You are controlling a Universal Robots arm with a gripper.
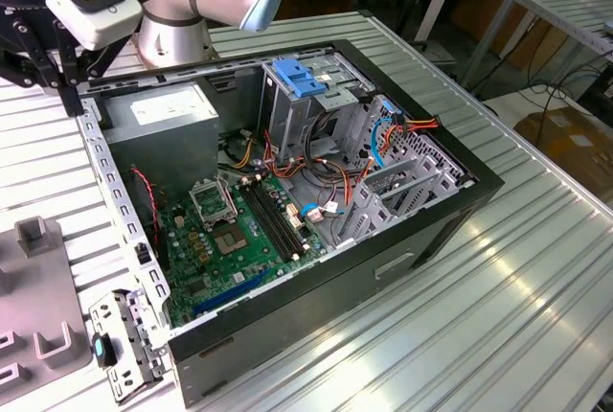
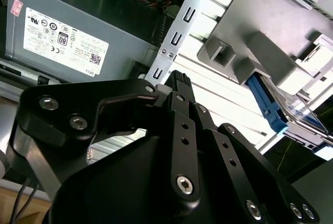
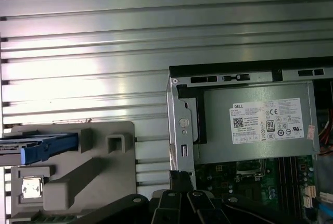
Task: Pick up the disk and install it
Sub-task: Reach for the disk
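**Figure.** Bench layout at an early stage of the disk installation, read from left to right.

- **Fixture and disk.** At the far left, a grey fixture (image 3: 78, 182) sat on the ribbed metal bench (image 1: 536, 268), outside the open computer case (image 1: 316, 311). The disk (image 3: 39, 148) rested in this fixture, with its blue carrier frame projecting from one edge. In the second wrist view its silver body showed behind the blue frame.
- **Gripper.** To the right of the fixture, the gripper (image 2: 178, 81) hung over the far-left corner of the case, above the metal rim and beside the grey power supply (image 1: 158, 110). It was apart from the disk. It appeared closed and empty, though its own linkage hid much of it.
- **Inside the case.** Further right lay the green motherboard (image 1: 239, 230). Beyond it, at the far side, stood the tall metal cage (image 1: 287, 115) topped by a blue latch (image 1: 306, 81). A lower grey drive cage (image 1: 402, 182) stood at the right.
- **Progress, as judged.** No part of the task was complete. The disk had not been lifted from its fixture, so it had not been fitted into the case. Both pick-up and installation were left to do.
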